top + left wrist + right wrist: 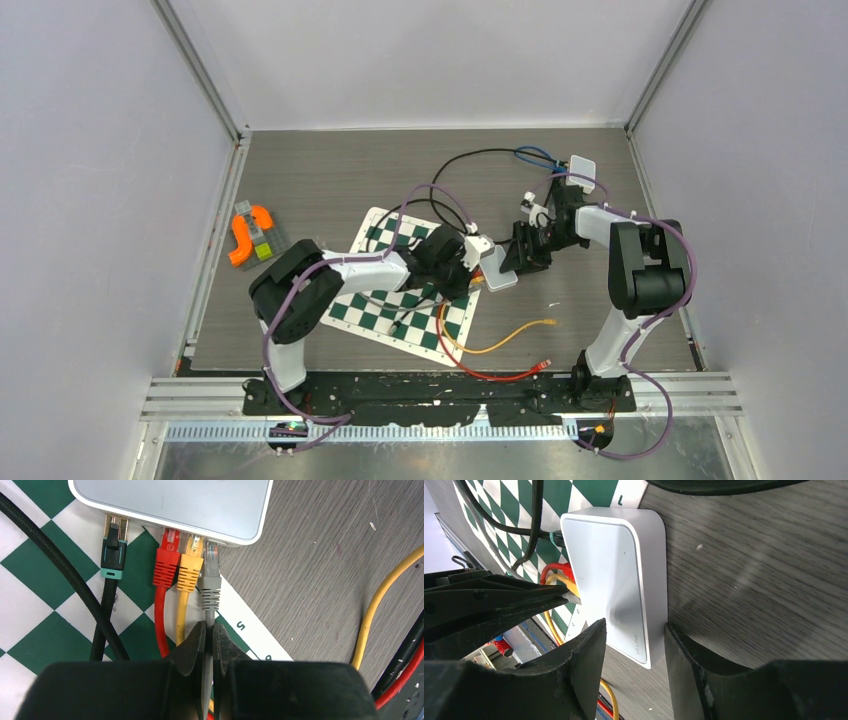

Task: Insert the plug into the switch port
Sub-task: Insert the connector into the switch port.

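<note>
1. Left fingers (192,647) pinched shut on cable (211,616) behind grey plug (210,582); its tip sits in switch's (170,505) end port beside yellow plug (190,572), probably unseated.
2. Right fingers (584,650) straddle switch.
3. Push straight in; brace switch.

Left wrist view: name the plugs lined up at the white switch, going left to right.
Along the edge of the white switch box: black plug with teal collar → red plug → yellow plug → grey plug, its grey cable pinched in the left hand.
</note>
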You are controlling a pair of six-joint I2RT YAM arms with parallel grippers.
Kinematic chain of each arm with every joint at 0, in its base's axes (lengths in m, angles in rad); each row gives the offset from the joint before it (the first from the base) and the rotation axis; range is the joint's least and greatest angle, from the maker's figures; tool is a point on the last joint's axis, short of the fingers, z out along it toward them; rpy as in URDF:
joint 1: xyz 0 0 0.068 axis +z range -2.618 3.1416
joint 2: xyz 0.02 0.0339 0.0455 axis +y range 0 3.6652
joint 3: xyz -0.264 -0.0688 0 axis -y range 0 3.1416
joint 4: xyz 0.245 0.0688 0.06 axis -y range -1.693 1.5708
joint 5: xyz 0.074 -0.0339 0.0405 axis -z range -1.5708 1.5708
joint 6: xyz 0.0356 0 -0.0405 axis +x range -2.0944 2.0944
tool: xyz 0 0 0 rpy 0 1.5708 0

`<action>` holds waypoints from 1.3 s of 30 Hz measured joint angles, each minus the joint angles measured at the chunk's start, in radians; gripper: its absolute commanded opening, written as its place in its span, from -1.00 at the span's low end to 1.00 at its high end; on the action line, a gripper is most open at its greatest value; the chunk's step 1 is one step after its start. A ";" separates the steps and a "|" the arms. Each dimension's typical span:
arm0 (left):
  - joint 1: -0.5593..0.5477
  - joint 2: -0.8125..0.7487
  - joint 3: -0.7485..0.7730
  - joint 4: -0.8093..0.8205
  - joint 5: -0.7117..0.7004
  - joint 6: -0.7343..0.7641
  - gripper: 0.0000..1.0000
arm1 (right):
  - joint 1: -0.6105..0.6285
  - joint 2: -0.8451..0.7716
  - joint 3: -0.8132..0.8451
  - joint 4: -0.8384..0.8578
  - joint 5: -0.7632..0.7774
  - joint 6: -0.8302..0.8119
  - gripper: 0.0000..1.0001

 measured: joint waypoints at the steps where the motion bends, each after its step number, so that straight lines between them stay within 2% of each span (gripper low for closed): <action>1: 0.000 0.000 -0.002 0.002 0.001 -0.002 -1.00 | 0.000 0.000 0.000 0.000 0.000 -0.001 0.06; 39: 0.027 -0.029 -0.069 0.100 0.067 -0.053 -1.00 | -0.005 0.013 -0.001 0.005 -0.029 -0.013 0.08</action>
